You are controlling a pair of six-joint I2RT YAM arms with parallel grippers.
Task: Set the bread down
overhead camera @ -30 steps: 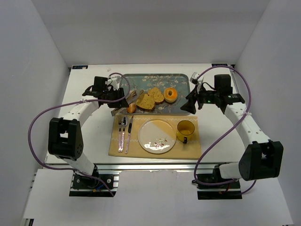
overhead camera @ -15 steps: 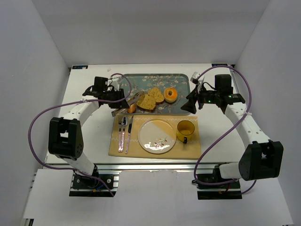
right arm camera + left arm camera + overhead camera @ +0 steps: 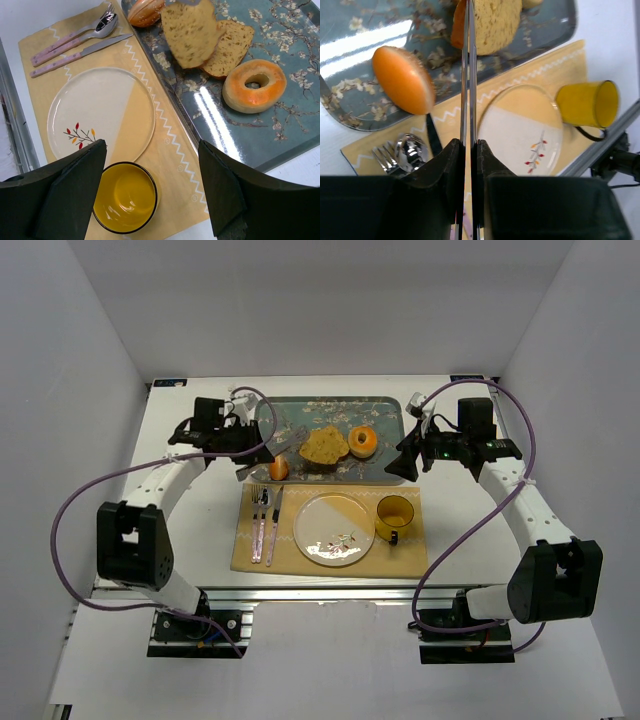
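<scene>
Your left gripper [image 3: 469, 12] is closed on metal tongs, which pinch one bread slice [image 3: 192, 32] by its edge. This slice is held over the tray [image 3: 300, 412] and partly covers the other slice [image 3: 230, 47], which lies flat on the tray beside the doughnut [image 3: 254, 85]. Your right gripper [image 3: 150, 150] has its jaws wide apart and holds nothing. It hangs at the right edge of the tray, near the doughnut.
</scene>
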